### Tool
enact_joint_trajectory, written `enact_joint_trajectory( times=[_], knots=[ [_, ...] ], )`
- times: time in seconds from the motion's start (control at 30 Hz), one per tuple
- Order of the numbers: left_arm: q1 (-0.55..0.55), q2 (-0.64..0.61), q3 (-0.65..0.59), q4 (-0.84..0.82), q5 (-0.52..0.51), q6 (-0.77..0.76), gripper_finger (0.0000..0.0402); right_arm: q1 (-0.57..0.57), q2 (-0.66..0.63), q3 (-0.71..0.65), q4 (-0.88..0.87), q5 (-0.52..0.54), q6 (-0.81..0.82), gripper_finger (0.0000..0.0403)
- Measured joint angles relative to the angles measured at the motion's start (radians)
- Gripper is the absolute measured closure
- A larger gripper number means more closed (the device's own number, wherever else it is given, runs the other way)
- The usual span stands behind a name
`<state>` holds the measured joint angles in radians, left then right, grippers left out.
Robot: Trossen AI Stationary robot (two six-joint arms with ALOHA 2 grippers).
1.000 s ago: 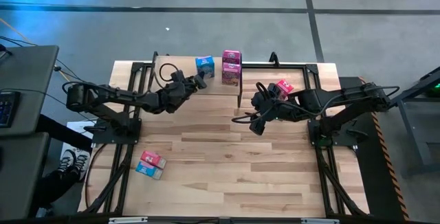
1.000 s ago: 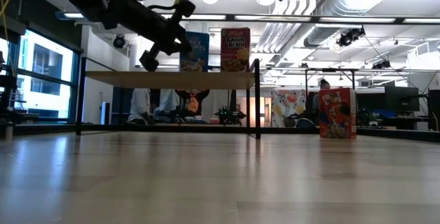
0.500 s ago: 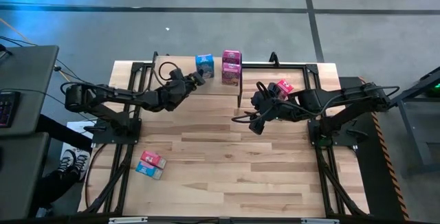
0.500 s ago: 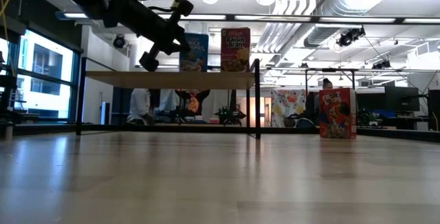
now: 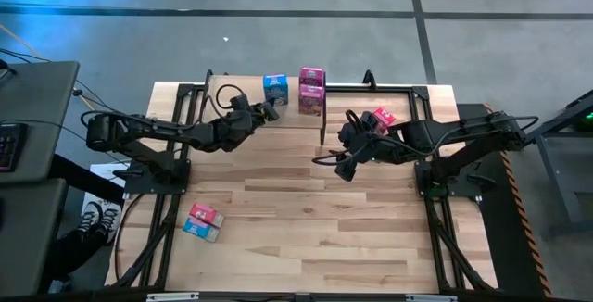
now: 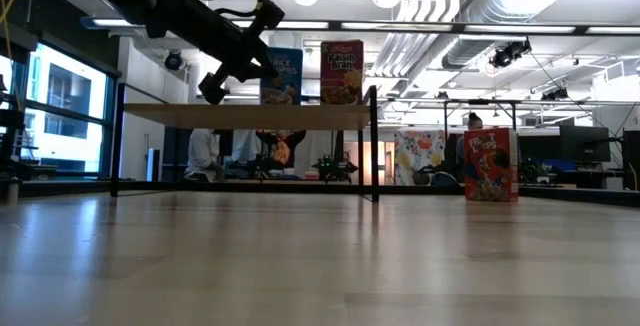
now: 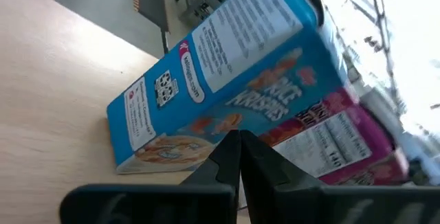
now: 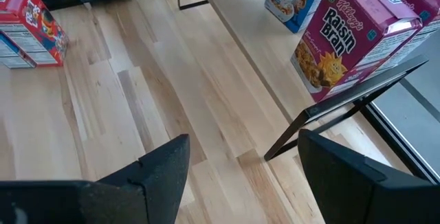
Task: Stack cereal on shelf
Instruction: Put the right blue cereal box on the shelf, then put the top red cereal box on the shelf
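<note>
- On the shelf (image 5: 243, 94) at the back of the table (image 5: 306, 209), the high view shows a blue cereal box (image 5: 275, 88) standing beside a pink cereal box (image 5: 312, 91), both upright.
- From table height, the low view gives what the overhead cannot: the printed fronts of these two boxes, blue (image 6: 282, 76) and pink (image 6: 342, 71), side by side on the raised board (image 6: 240, 114), with the red box (image 6: 489, 164) standing on the tabletop to the right.
- Overhead, that red box (image 5: 382, 119) sits just behind the right gripper (image 5: 345, 165), which hangs over the table with its fingers spread and empty; its own wrist camera confirms the gap between the fingers (image 8: 158, 169).
- Near the blue box, the left gripper (image 5: 262, 113) hovers over the shelf; its wrist view shows the fingertips (image 7: 234, 157) pressed together, clenched on nothing, close in front of the blue box (image 7: 227, 80).
- The high view and the right wrist view show two more boxes, pink (image 5: 204, 214) and blue (image 5: 200, 231), lying at the table's front left.
- Behind the shelf legs, the low view shows a person (image 6: 205, 154) in the room.
</note>
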<state>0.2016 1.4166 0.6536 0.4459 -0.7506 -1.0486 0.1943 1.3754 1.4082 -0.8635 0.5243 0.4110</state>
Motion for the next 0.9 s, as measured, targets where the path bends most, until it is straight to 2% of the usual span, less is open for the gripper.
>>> enact_joint_trajectory(
  times=[0.2,0.6,0.77,0.9],
  knots=[
    [0.016,-0.011,-0.003,-0.029,-0.036,0.01,0.0401,0.0,0.0,0.0,0.001,0.0,-0.001,0.0144],
    [0.054,-0.011,-0.002,-0.028,-0.019,0.003,0.0401,0.0,0.0,0.0,0.013,0.008,-0.008,0.0144],
    [0.009,-0.053,-0.005,-0.046,0.045,0.063,0.0401,0.0,0.0,0.0,0.013,0.008,-0.013,0.0144],
    [-0.055,-0.16,-0.014,-0.154,0.088,0.134,0.0401,0.0,0.0,0.0,0.012,0.008,-0.028,0.0144]
  ],
)
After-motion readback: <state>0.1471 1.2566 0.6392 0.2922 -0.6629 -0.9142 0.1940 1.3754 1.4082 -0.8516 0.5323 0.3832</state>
